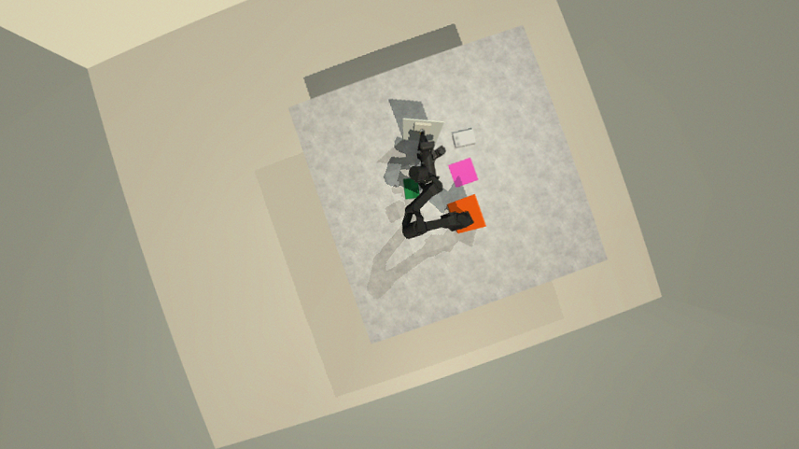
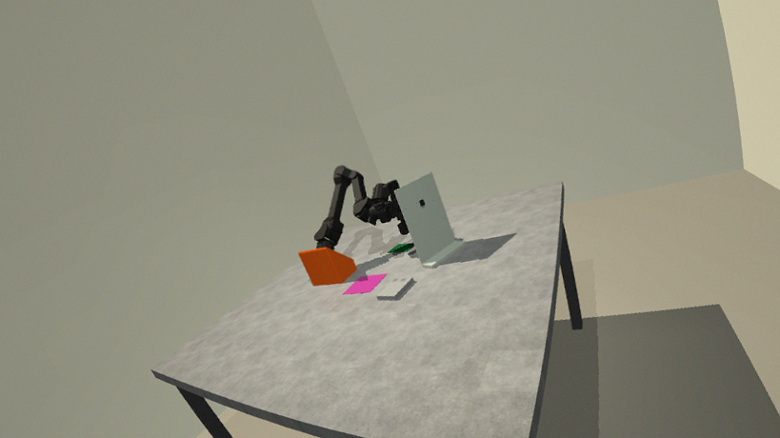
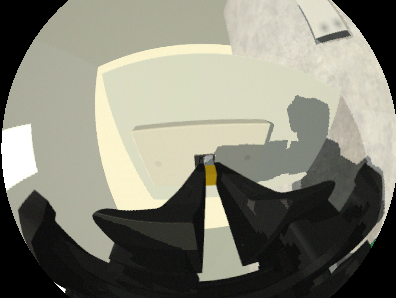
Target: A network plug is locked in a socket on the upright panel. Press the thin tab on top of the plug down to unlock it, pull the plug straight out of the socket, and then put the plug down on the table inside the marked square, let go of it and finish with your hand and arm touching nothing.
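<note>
Grey-green walls close round a mottled grey counter (image 1: 528,219) seen from above. Near the middle of its far edge stands the panel (image 1: 427,126), and the hand (image 1: 423,137) is pressed right up to its face, hiding the plug from this view. A pink marked square (image 1: 462,172) lies just beside the arm, toward the counter's centre, so the carry after extraction should be short.

From the exterior view the panel (image 2: 426,217) stands upright on its foot, and the arm reaches level at it, probably so the pull can run straight out.

Through the wrist view the fingers converge on the amber plug (image 3: 210,176), pinched narrow around it where it sits in the socket. Its long axis appears to run along the hand's reach, nose pointing into the panel. The tab is too small to make out.
</note>
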Available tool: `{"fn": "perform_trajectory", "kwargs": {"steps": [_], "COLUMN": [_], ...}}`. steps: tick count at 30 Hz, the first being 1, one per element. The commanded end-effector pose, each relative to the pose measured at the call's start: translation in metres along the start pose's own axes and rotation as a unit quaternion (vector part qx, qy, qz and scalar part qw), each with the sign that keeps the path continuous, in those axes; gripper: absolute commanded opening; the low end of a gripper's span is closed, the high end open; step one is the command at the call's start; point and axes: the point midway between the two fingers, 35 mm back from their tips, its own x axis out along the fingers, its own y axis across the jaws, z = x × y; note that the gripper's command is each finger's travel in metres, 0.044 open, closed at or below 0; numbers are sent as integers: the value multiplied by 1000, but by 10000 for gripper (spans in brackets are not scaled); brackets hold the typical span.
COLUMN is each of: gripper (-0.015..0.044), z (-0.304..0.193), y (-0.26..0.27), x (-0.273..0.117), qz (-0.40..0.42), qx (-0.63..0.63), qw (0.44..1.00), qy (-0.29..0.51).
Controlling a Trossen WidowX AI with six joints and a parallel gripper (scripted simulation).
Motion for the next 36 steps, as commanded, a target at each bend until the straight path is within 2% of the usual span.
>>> {"fn": "perform_trajectory", "kwargs": {"steps": [1, 36], "gripper": [0, 0], "z": [-1, -6], "y": [0, 0], "x": [-3, -20], "qz": [-1, -1], "qx": [-2, -2], "qw": [1000, 1000], "qy": [0, 0]}}
